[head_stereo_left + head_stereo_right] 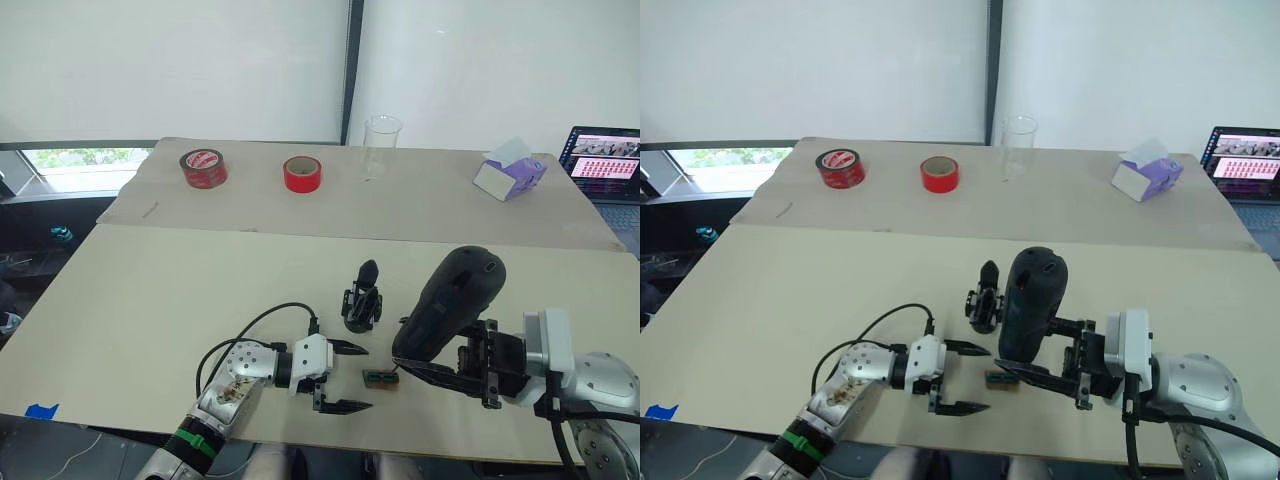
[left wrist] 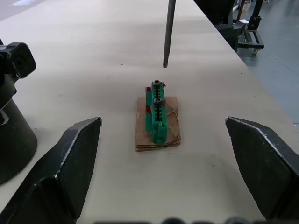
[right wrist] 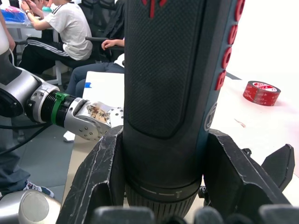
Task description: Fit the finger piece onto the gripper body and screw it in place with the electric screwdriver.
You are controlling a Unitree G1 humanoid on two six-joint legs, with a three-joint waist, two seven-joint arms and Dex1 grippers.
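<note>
1. The work surface is a pale beige table (image 1: pixel 150 300); a second, slightly darker beige sheet (image 1: pixel 440 205) covers the far half, with a seam running across between them; a scrap of blue tape (image 1: pixel 41 410) sits at the near left edge.
2. Behind the table hang white blinds (image 1: pixel 180 70) split by a dark vertical post; a strip of window with greenery shows low at the far left; an open laptop (image 1: pixel 603 165) stands at the far right.
3. On the far sheet stand two red tape rolls (image 1: pixel 203 168) and (image 1: pixel 302 174), a clear plastic cup (image 1: pixel 381 147), and a white-and-purple box (image 1: pixel 509 169) near the laptop.
4. The right gripper (image 1: pixel 455 362) is clamped around the electric screwdriver (image 1: pixel 450 300); the tool tilts, its fat end up and away, its thin bit (image 2: pixel 168 32) pointing down just over the small green-and-brown block (image 2: pixel 157 119) without touching it.
5. The left gripper (image 1: pixel 345 378) rests low at the near edge with its fingers (image 2: pixel 65 158) spread wide and nothing between them; the block lies on the table just ahead of it.
6. The gripper body (image 1: pixel 363 300) stands upright on the table just beyond the block, between the two arms, one pointed finger rising from its top.
7. The right wrist view catches seated people (image 3: pixel 65 32) on chairs beyond the table.
</note>
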